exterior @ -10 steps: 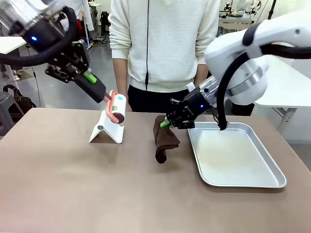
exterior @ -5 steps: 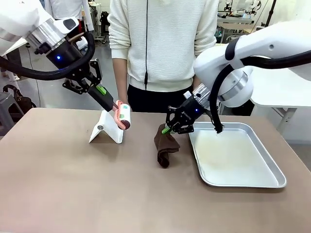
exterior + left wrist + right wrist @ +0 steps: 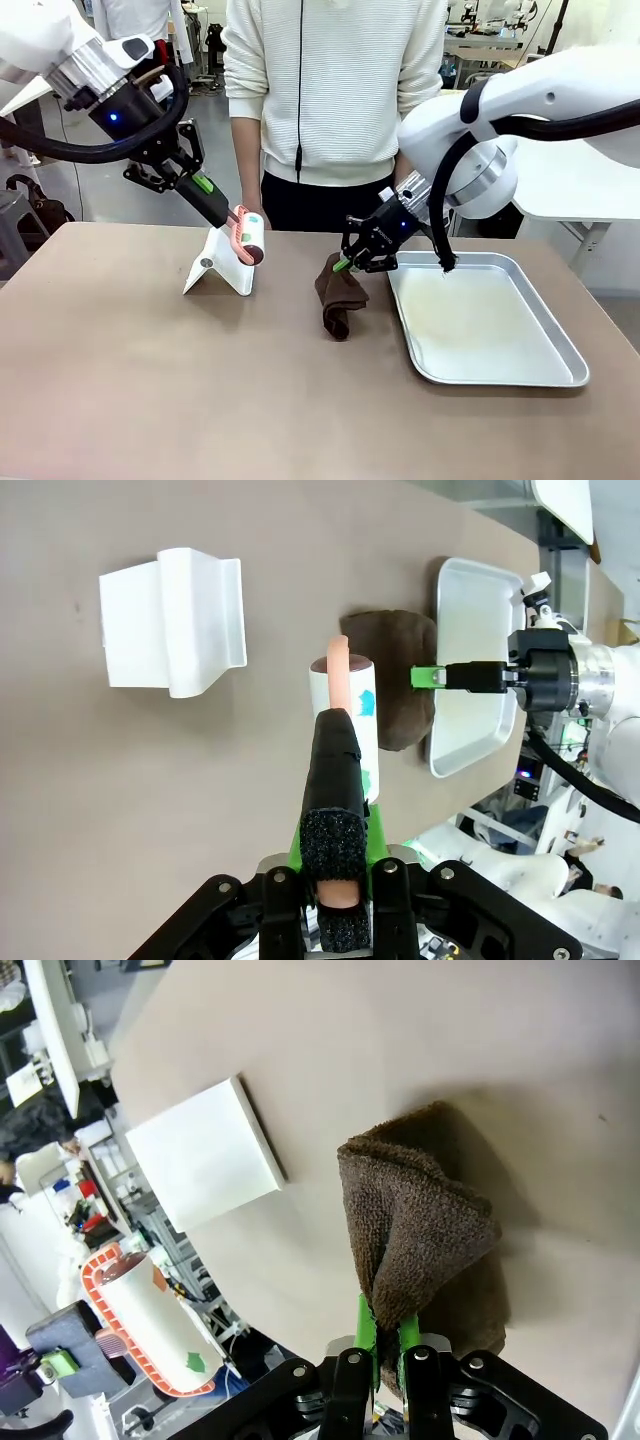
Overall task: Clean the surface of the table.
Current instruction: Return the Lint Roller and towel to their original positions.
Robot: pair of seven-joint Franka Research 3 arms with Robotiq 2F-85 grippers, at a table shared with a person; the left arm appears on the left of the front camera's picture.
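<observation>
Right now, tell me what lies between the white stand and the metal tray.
In the front view, the brown cloth, pinched by the right claw, hangs onto the table between the white stand and the tray.

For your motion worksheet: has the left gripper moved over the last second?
Yes. The left gripper, shut on the lint roller, moved right and down, toward the white stand.
</observation>
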